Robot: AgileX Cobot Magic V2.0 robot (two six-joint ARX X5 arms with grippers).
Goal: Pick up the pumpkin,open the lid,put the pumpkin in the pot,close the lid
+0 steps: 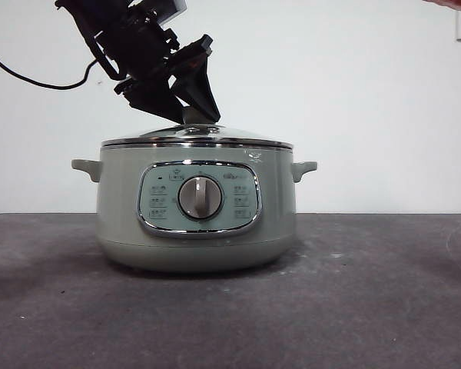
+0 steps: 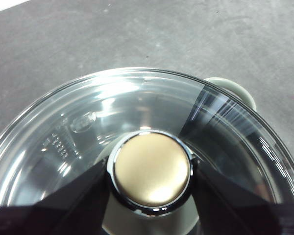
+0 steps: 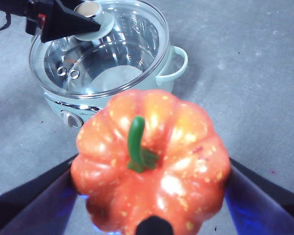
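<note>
The left gripper [image 2: 152,176] is held tilted above the pot, its 2 black jaws closing on either side of the lid's knob [image 2: 152,169]. The right gripper [image 3: 152,176] is raised higher, the pumpkin [image 3: 152,166] clamped between its 2 jaws.

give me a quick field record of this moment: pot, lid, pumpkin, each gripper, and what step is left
pot: sage-green, upright on the dark table, dial facing the front camera
lid: seated on the pot rim, not lifted
lid knob: between the left gripper's jaws
left gripper: at the lid knob, a jaw on each side
pumpkin: orange, green stem, held in the air above the table, outside the pot
right gripper: shut on the pumpkin, off to one side of the pot
steps left: lift lid, put pumpkin in, close lid
</note>
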